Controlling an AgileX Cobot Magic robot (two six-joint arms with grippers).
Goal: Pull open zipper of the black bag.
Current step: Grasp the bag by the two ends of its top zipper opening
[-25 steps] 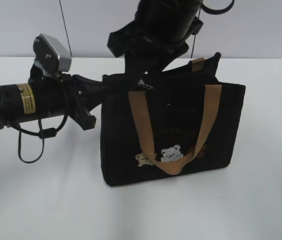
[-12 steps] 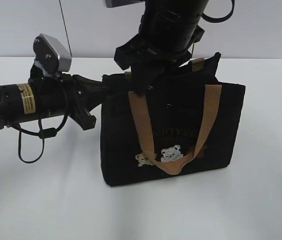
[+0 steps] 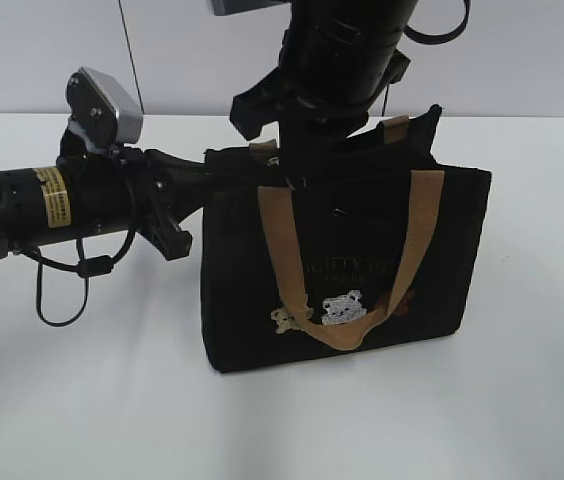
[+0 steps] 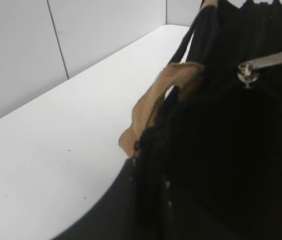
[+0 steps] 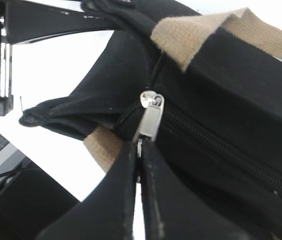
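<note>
From my station I see the black bag (image 3: pixel 347 265) standing upright on the white bench (image 3: pixel 82 400), a little right of centre in the exterior view, its broad front turned toward that camera. Its long axis runs from 9 o'clock to 3 o'clock across the frame. One tan handle (image 3: pixel 347 270) hangs down the front in a loop.

The zipper (image 5: pixel 221 145) lies along the bag's top. In the right wrist view its teeth run from the slider at about frame centre out toward 4 o'clock, and that stretch looks closed; another short run of teeth climbs from the slider toward 12 o'clock. The silver pull tab (image 5: pixel 150 117) hangs with its long axis nearly vertical, its slider end at 12 o'clock and its free end pointing toward 6 o'clock.

My right gripper (image 5: pixel 140 150) comes down from 12 o'clock onto the left end of the bag's top in the exterior view. Its two dark fingers (image 5: pixel 116 200) are pressed together on the lower end of the pull tab, so I have the tab pinched.

My left gripper (image 3: pixel 197 172) reaches in level from 9 o'clock to the bag's upper left corner. Its jaws are nearly closed and it meets the black fabric there, but I cannot tell from these views exactly what it has hold of. The left wrist view shows mostly dark cloth, a fold of tan webbing (image 4: pixel 153 107) and a small silver metal piece (image 4: pixel 261 64) at 2 o'clock.
</note>
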